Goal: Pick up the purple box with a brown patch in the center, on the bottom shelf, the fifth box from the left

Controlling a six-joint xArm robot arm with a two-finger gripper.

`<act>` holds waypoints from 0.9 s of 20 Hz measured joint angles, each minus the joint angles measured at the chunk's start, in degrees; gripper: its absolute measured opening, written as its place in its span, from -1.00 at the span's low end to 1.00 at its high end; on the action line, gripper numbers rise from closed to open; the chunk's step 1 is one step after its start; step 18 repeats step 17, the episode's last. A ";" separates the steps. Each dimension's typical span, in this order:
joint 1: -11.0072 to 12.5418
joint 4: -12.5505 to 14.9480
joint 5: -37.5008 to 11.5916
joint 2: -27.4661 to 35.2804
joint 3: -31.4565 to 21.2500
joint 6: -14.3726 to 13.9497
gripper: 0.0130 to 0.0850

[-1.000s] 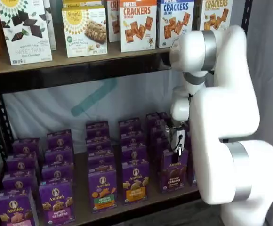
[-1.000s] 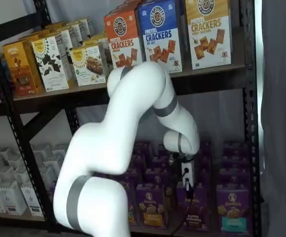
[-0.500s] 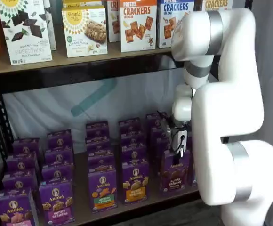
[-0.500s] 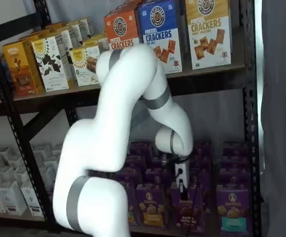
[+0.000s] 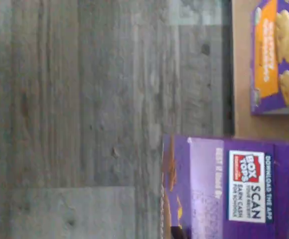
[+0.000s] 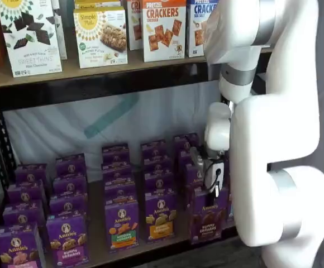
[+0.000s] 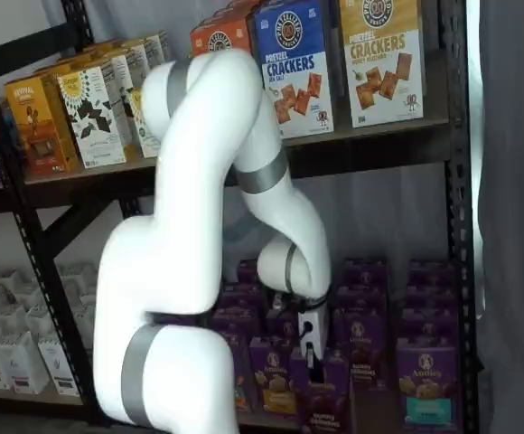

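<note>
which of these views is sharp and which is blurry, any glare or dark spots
Wrist view: turned sideways and soft; the floor grain smears, and only the large label print on the purple box reads. Both shelf views: fairly sharp, cracker lettering legible, no strong glare; the bottom shelf sits in dimmer light under the upper board, and the claw is small and white against the cartons, its dark fingers hard to separate.

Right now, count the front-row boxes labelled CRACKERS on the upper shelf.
3: an orange box partly behind the arm, a blue box beside it, a yellow box at the end. More may stand hidden behind.
</note>
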State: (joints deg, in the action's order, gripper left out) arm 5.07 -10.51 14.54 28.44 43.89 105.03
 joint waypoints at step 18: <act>-5.93 -3.80 4.25 -26.03 -23.09 -2.59 -0.67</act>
